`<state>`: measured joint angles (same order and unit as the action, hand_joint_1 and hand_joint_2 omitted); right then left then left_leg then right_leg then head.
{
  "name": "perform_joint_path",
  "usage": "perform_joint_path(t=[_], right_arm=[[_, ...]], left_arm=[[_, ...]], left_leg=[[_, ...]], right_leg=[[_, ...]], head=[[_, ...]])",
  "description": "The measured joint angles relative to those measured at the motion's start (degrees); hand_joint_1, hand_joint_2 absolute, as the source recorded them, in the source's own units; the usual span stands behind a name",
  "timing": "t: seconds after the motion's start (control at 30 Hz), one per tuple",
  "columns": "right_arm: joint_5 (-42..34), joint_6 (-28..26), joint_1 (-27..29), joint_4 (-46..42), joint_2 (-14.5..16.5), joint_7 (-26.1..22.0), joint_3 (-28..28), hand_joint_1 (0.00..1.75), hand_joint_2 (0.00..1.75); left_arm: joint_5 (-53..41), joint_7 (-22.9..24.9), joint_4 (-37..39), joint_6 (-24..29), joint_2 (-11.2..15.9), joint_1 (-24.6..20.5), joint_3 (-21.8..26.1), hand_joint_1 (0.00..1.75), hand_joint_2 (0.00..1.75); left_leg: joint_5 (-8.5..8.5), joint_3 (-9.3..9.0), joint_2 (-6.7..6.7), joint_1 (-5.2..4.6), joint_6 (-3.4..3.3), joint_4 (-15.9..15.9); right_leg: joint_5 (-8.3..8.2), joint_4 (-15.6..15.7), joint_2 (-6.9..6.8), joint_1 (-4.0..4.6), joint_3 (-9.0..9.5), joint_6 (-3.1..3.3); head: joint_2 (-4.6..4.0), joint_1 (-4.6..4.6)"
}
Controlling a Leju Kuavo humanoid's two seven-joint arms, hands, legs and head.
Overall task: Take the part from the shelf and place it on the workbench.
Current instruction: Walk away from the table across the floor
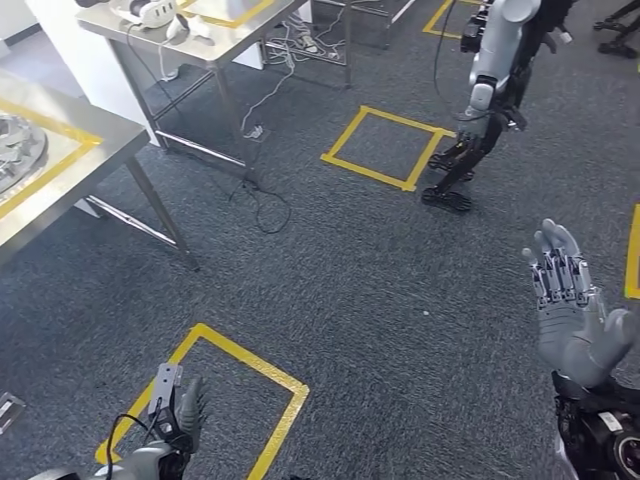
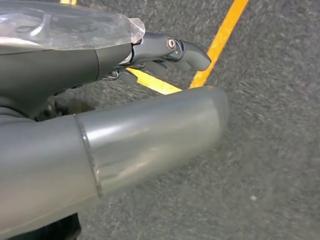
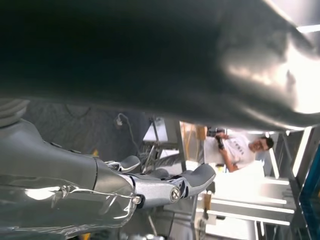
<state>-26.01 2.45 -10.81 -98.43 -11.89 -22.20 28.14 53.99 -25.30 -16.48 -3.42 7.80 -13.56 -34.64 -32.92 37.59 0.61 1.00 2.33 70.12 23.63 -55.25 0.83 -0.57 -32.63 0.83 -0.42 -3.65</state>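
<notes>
On the tabletop [image 1: 68,165] at far left we see the round metal part [image 1: 16,150]. Both our robot hands are empty, fingers spread: left robot hand [image 1: 180,415] low, right robot hand [image 1: 570,305] raised.

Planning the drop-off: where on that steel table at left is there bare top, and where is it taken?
On the near steel table, the bare patch is the strip outside the yellow tape border, along the right edge and corner. Inside the tape, a round metal part fills the left side. The far table is crowded at its left with a white headset and cables.
</notes>
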Motion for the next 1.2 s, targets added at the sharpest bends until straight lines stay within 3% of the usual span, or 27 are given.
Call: perform_joint_path(t=[0.03, 0.07, 0.13, 0.2, 0.23, 0.3, 0.33, 0.4, 0.47, 0.5, 0.53, 0.57, 0.6, 0.67, 0.73, 0.8, 0.83, 0.9, 0.97, 1.0, 1.03, 1.07, 1.13, 1.2], right_arm=[[0.01, 0.04, 0.13, 0.01, 0.0, 0.04, -0.05, 0.0, 0.0], [0.05, 0.08, 0.23, 0.01, 0.0, 0.07, -0.14, 0.0, 0.0], [0.25, 0.16, 0.33, 0.0, 0.07, 0.11, -0.37, 0.0, 0.0], [0.47, 0.24, 0.42, -0.02, 0.19, 0.16, -0.71, 0.0, 0.0], [0.55, 0.3, 0.54, -0.02, 0.24, 0.19, -0.92, 0.0, 0.0], [0.74, 0.4, 0.94, -0.05, 0.24, 0.22, -1.38, 0.0, 0.0], [0.81, 0.45, 1.19, -0.08, 0.26, 0.23, -1.58, 0.0, 0.0], [0.94, 0.54, 1.39, -0.16, 0.29, 0.22, -1.98, 0.0, 0.0], [0.98, 0.54, 1.5, -0.17, 0.32, 0.24, -2.34, 0.0, 0.0], [0.97, 0.5, 1.62, -0.14, 0.33, 0.24, -2.47, 0.0, 0.0], [0.96, 0.48, 1.75, -0.12, 0.34, 0.25, -2.56, 0.0, 0.0], [0.97, 0.48, 1.84, -0.1, 0.34, 0.25, -2.65, 0.0, 0.0], [0.97, 0.49, 1.9, -0.1, 0.35, 0.26, -2.76, 0.0, 0.0], [1.03, 0.59, 1.87, -0.11, 0.36, 0.28, -2.98, 0.0, 0.0], [1.16, 0.77, 1.81, -0.15, 0.43, 0.34, -3.15, 0.0, 0.0], [1.31, 0.92, 1.97, -0.18, 0.51, 0.44, -3.27, 0.0, 0.0], [1.36, 1.0, 2.09, -0.19, 0.55, 0.46, -3.31, 0.0, 0.0], [1.41, 1.09, 2.05, -0.2, 0.67, 0.47, -3.35, 0.0, 0.0], [1.42, 1.15, 1.96, -0.19, 0.76, 0.47, -3.37, 0.0, 0.0], [1.42, 1.17, 1.99, -0.18, 0.77, 0.49, -3.36, 0.0, 0.0], [1.42, 1.18, 2.04, -0.17, 0.78, 0.5, -3.35, 0.0, 0.0], [1.42, 1.18, 2.07, -0.17, 0.79, 0.51, -3.35, 0.0, 0.0], [1.42, 1.18, 2.08, -0.17, 0.8, 0.5, -3.35, 0.0, 0.0], [1.42, 1.18, 2.06, -0.19, 0.92, 0.5, -3.37, 0.0, 0.0]], left_arm=[[-0.05, 0.06, 0.0, -0.01, -0.01, 0.07, 0.0, 0.0, 0.0], [-0.11, 0.11, 0.0, -0.01, -0.03, 0.1, 0.0, 0.0, 0.0], [-0.28, 0.18, 0.0, -0.03, -0.04, -0.15, 0.0, 0.0, 0.0], [-0.46, 0.28, 0.0, -0.06, 0.02, -0.55, 0.0, 0.0, 0.0], [-0.54, 0.35, 0.0, -0.07, 0.04, -0.72, 0.0, 0.0, 0.0], [-0.63, 0.53, 0.0, -0.09, -0.02, -1.02, 0.0, 0.0, 0.0], [-0.66, 0.62, -0.02, -0.1, -0.14, -1.18, 0.0, 0.0, 0.0], [-0.74, 0.73, -0.07, -0.11, -0.37, -1.43, 0.0, 0.0, 0.0], [-0.79, 0.8, -0.09, -0.12, -0.49, -1.37, 0.0, 0.0, 0.0], [-0.79, 0.84, -0.09, -0.12, -0.49, -1.26, 0.0, 0.0, 0.0], [-0.79, 0.87, -0.09, -0.12, -0.51, -1.18, 0.0, 0.0, 0.0], [-0.79, 0.89, -0.09, -0.12, -0.56, -1.15, 0.0, 0.0, 0.0], [-0.79, 0.88, -0.09, -0.12, -0.63, -1.16, 0.0, 0.0, 0.0], [-0.84, 0.88, -0.09, -0.12, -0.74, -1.22, 0.0, 0.0, 0.0], [-0.91, 0.92, -0.09, -0.13, -0.72, -1.24, 0.0, 0.0, 0.0], [-0.94, 1.0, -0.09, -0.15, -0.71, -1.33, 0.0, 0.0, 0.0], [-0.94, 1.03, -0.1, -0.16, -0.72, -1.44, 0.0, 0.0, 0.0], [-0.94, 1.04, -0.11, -0.18, -0.73, -1.62, 0.0, 0.0, 0.0], [-0.95, 1.04, -0.11, -0.19, -0.71, -1.52, 0.0, 0.0, 0.0], [-0.95, 1.04, -0.11, -0.19, -0.69, -1.36, 0.0, 0.0, 0.0], [-0.95, 1.04, -0.11, -0.18, -0.67, -1.19, 0.0, 0.0, 0.0], [-0.94, 1.04, -0.11, -0.17, -0.66, -1.05, 0.0, 0.0, 0.0], [-0.94, 1.04, -0.11, -0.17, -0.65, -1.04, 0.0, 0.0, 0.0], [-0.94, 1.04, -0.11, -0.16, -0.55, -1.21, 0.0, 0.0, 0.0]], left_leg=[[0.08, 0.94, -0.18, -0.06, -0.14, 1.46], [1.29, 0.75, -0.32, -0.12, -0.38, 0.59], [5.49, -2.38, -1.41, -0.3, -1.2, -6.54], [7.99, -5.47, -3.05, -0.36, -1.88, -13.42], [8.27, -6.17, -3.45, -0.44, -2.01, -15.01], [8.3, -6.44, -2.68, -0.52, -2.14, -15.72], [8.48, -6.6, -2.1, -0.44, -2.33, -16.07], [8.82, -6.93, -0.9, -0.13, -2.79, -16.74], [8.84, -7.04, 0.25, -0.13, -3.02, -16.86], [8.8, -7.05, 0.84, -0.12, -3.02, -16.85], [8.73, -7.08, 1.45, -0.09, -2.98, -16.83], [8.63, -7.15, 2.04, -0.02, -2.89, -16.81], [8.48, -7.3, 2.61, 0.08, -2.71, -16.77], [8.04, -7.68, 3.67, 0.04, -2.09, -16.57], [7.68, -7.81, 4.7, -0.32, -1.39, -16.27], [7.59, -7.78, 6.01, -0.54, -0.87, -16.13], [7.33, -7.79, 6.0, -0.43, -0.57, -15.95], [5.3, -6.65, 3.72, -0.13, -0.18, -13.04], [1.63, -2.95, 0.67, -0.02, -0.11, -5.4], [0.26, -0.76, 0.08, -0.04, -0.14, -1.33], [-0.16, 0.85, -0.16, -0.07, -0.21, 1.33], [0.55, 1.47, -0.28, -0.08, -0.34, 1.79], [4.4, -0.39, -1.08, -0.09, -0.87, -3.48], [7.66, -3.73, -3.71, -0.01, -1.52, -11.32]], right_leg=[[-0.05, 0.0, 0.76, 0.12, -0.04, 0.1], [-0.11, 0.0, 1.56, 0.23, -0.05, 0.15], [-0.24, 0.0, 3.03, 0.36, -0.01, 0.09], [-0.38, -0.14, 4.29, 0.55, -0.23, -0.21], [-0.46, -0.16, 4.85, 0.5, -0.39, -0.46], [-0.72, 0.0, 5.91, 0.33, -0.66, -1.18], [-0.58, -0.17, 5.67, 0.33, -0.9, -1.49], [1.49, -3.37, 3.32, 0.48, -2.47, -2.05], [5.38, -10.98, 0.58, 0.24, -5.79, -2.55], [6.78, -14.65, 0.07, 0.02, -7.39, -2.83], [7.14, -16.64, -0.21, -0.22, -8.23, -3.12], [6.41, -16.45, -0.47, -0.46, -7.99, -3.37], [4.76, -13.99, -0.87, -0.7, -6.62, -3.59], [1.35, -6.09, -3.01, -0.72, -2.45, -3.86], [0.53, -1.22, -4.72, -0.43, 0.08, -3.24], [0.82, -0.55, -3.98, -0.25, 0.22, -2.18], [0.66, -0.52, -3.26, -0.25, 0.09, -1.8], [0.36, -0.34, -1.96, -0.38, 0.05, -1.07], [0.22, -0.28, -0.69, -0.4, 0.0, -0.57], [0.19, -0.28, 0.04, -0.32, -0.03, -0.4], [0.16, -0.28, 0.84, -0.22, -0.04, -0.32], [0.13, -0.28, 1.66, -0.14, -0.03, -0.27], [0.05, -0.28, 3.26, -0.04, 0.03, -0.27], [0.0, -0.39, 4.69, 0.05, -0.08, -0.49]], head=[[0.0, -0.07], [0.0, -0.13], [0.0, -0.25], [0.0, -0.25], [0.0, -0.2], [0.0, -0.15], [0.0, -0.17], [0.0, 0.25], [0.0, 0.77], [0.0, 0.86], [0.0, 0.87], [0.0, 0.88], [0.0, 0.91], [0.0, 1.07], [0.0, 1.24], [0.0, 1.02], [0.0, 0.82], [0.0, 0.57], [0.0, 0.19], [0.0, 0.04], [0.0, -0.05], [0.0, -0.09], [0.0, -0.16], [0.0, -0.19]])
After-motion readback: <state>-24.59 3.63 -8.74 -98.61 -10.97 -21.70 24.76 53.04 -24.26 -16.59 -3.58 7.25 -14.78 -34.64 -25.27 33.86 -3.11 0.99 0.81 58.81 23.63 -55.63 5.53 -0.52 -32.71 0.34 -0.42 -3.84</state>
